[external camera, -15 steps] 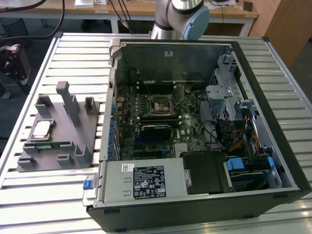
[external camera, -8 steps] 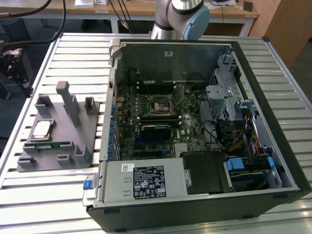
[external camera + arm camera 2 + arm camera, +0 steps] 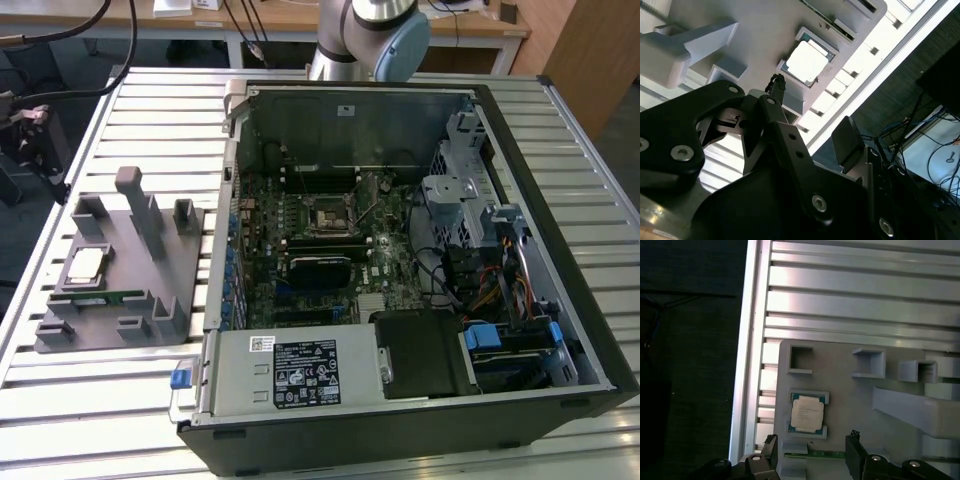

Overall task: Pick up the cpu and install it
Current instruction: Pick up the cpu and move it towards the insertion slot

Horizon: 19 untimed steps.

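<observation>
spread fingers (image 3: 855, 457) hover near cpu (image 3: 807, 414) on fixture (image 3: 850, 400).

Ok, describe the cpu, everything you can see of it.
The cpu is a small flat square chip with a silver-grey metal top and a thin greenish rim. It lies flat, top up, seated between two low brackets of the grey holder plate, which rests on the slatted table at the exterior view's left, outside the computer case. Only the holder touches it. The open hand hangs close by, clear of it.
</observation>
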{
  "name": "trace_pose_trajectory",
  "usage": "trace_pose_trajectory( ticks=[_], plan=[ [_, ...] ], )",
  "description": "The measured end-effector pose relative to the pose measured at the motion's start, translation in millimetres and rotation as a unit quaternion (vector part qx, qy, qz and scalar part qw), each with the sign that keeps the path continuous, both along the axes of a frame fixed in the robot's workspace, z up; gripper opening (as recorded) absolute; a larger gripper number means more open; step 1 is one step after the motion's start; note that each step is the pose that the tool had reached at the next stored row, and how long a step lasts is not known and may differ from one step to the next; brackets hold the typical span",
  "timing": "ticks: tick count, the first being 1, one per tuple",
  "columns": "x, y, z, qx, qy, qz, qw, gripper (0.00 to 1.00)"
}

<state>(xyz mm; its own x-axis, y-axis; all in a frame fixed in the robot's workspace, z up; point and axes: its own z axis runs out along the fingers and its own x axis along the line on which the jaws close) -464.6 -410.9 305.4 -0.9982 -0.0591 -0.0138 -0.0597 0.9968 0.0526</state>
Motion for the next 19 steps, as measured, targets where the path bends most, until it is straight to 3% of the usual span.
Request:
trace_pose_trajectory(
  ticks=[19],
  plan=[
    [0.0, 0.0, -14.2, 0.0001, -0.0001, 0.000, 1.0000, 0.65]
  ],
)
